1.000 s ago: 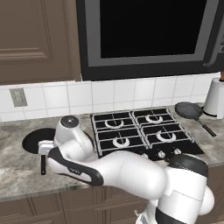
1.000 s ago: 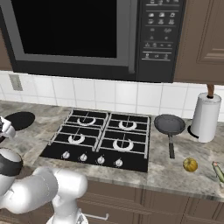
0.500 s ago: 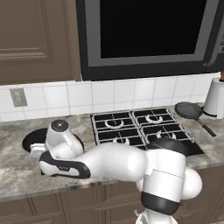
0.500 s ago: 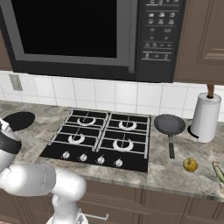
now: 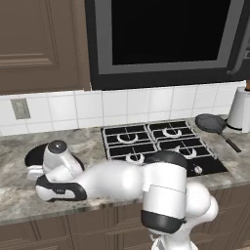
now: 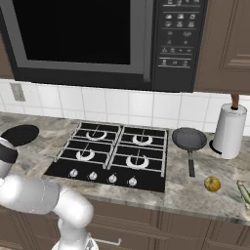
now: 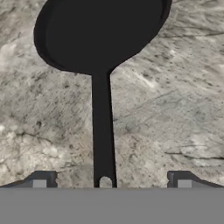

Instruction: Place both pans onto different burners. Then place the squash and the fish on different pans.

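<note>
Left pan [image 7: 98,33] on the countertop [image 7: 175,109] left of the hob [image 6: 114,154], its handle [image 7: 102,131] centred between the released pincer's [image 7: 111,183] tips; closing near the handle's end risks the pan tipping when lifted.

No text, label or number is legible anywhere; the black microwave's control panel [image 6: 179,44] carries small pale button markings, too blurred to read.

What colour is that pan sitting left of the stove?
Black, pan and long handle alike; the hand view shows it best.
</note>
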